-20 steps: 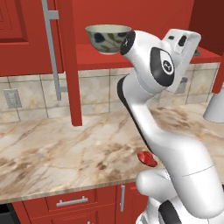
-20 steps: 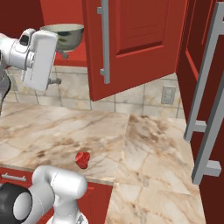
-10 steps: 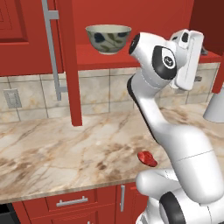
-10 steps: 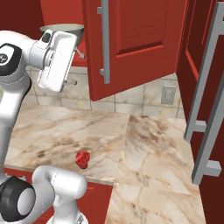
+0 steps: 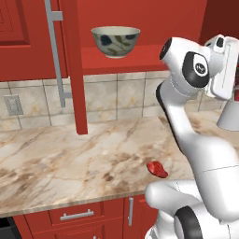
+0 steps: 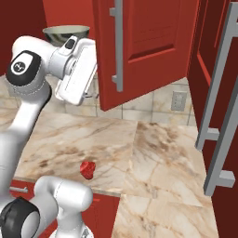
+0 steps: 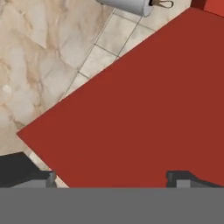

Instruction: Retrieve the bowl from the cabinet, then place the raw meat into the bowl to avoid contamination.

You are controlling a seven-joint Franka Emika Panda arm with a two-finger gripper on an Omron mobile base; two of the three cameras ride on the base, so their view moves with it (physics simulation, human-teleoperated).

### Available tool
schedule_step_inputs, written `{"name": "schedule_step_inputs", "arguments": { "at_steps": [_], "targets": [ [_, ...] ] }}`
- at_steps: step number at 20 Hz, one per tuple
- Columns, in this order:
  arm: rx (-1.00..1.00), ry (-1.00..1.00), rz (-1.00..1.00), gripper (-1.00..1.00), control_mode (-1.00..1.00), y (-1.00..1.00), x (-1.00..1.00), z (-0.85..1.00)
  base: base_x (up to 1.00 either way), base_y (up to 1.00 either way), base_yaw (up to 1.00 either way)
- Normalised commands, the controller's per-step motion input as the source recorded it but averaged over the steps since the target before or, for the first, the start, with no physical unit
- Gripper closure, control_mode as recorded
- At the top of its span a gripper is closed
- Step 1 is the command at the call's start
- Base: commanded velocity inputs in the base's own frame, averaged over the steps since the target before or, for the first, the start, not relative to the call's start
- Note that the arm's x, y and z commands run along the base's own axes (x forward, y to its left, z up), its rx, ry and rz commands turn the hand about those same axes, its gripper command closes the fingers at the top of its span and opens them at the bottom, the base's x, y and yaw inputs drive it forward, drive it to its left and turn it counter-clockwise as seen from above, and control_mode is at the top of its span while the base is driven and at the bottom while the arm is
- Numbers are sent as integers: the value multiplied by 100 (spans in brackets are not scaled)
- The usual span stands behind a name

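The bowl (image 5: 115, 41), cream with dark leaf marks, stands upright on the red shelf (image 5: 140, 59) of the open cabinet (image 5: 70, 65). In the right base view the bowl's rim (image 6: 62, 32) peeks out behind my hand. The raw meat (image 5: 157, 169), a small glossy red lump, lies near the front edge of the marble counter, also visible beside my arm's base (image 6: 87, 169). My gripper (image 7: 113, 179) is open with nothing between its fingers. It hangs to the right of the bowl, below shelf height (image 6: 87, 96), and looks along a red cabinet surface.
Open cabinet doors with long silver bar handles stand left (image 5: 55, 51) and right (image 6: 218, 116) of the shelf. A plain grey-white vessel (image 5: 231, 116) sits at the counter's right end. Red drawers (image 5: 77, 215) run under the marble counter (image 5: 56, 163).
My hand has swung rightward in the left base view, away from the bowl's side, and has turned. The bowl and meat have stayed put, and the jaws remain open.
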Motion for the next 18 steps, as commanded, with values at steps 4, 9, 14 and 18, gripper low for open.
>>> {"name": "schedule_step_inputs", "arguments": {
  "at_steps": [4, 9, 14, 18],
  "targets": [
    [-1, 6, -6, -100, -100, -61, -54, -2, 0, 0, 0],
    [0, 5, -6, -100, -100, -63, -51, -3, 0, 0, 0],
    [-3, 5, -2, -100, -100, -62, -26, -9, 0, 0, 0],
    [-5, 2, 0, -100, -100, -51, -2, -13, 0, 0, 0]
  ]
}}
